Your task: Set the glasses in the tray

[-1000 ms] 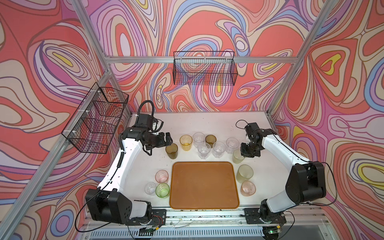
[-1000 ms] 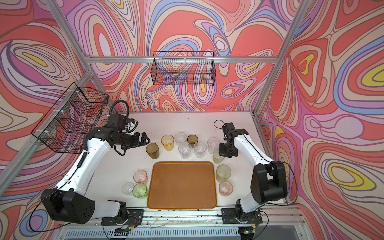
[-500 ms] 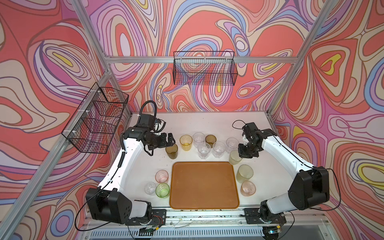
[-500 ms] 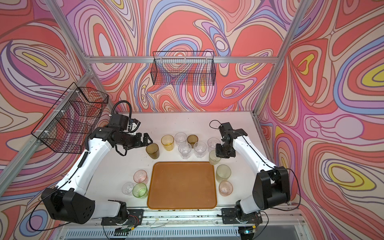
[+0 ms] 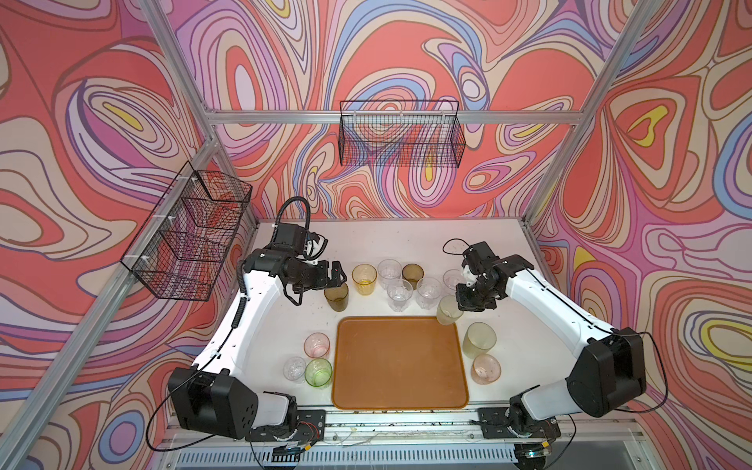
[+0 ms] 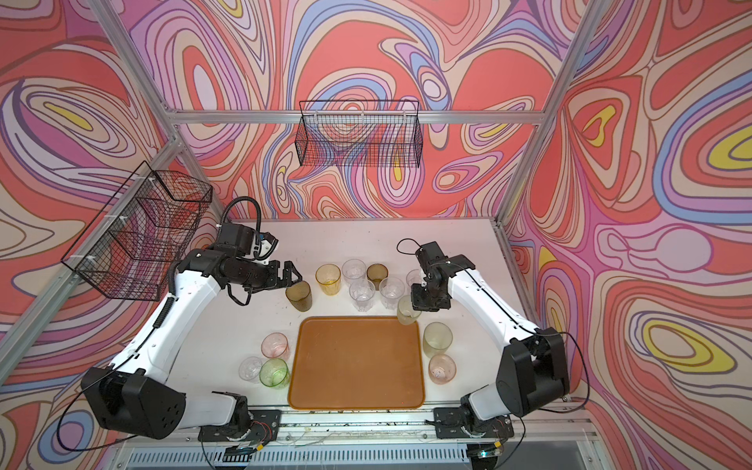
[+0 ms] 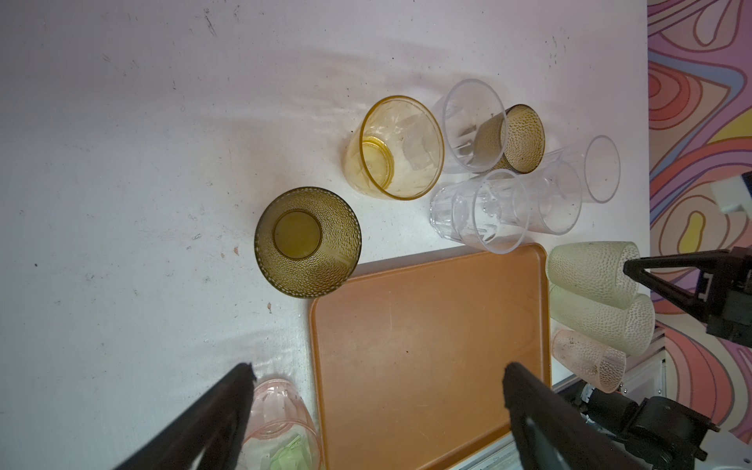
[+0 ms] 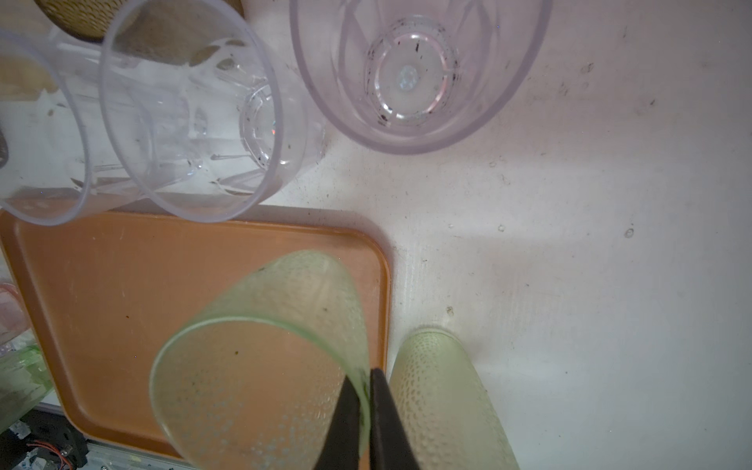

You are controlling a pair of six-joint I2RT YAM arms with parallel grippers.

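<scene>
The orange-brown tray (image 5: 401,362) lies at the front centre, nothing on it. My right gripper (image 5: 462,303) is shut on the wall of a pale frosted green glass (image 8: 260,366), one finger inside and one outside, and holds it tilted over the tray's far right corner. My left gripper (image 7: 378,368) stands open just left of a dark olive glass (image 5: 337,297), holding nothing. Behind the tray stand an amber glass (image 5: 363,278), a small dark glass (image 5: 412,274) and several clear ones (image 5: 399,294).
Left of the tray stand a pink glass (image 5: 316,345), a clear glass (image 5: 294,368) and a bright green glass (image 5: 318,372). Right of it stand a frosted green glass (image 5: 480,339) and a pink glass (image 5: 486,368). Black wire baskets hang on the left wall (image 5: 187,236) and the back wall (image 5: 401,134).
My right gripper has carried the frosted green glass up and left, from beside the clear glasses to over the tray's corner. My left gripper has crept a little right towards the dark olive glass.
</scene>
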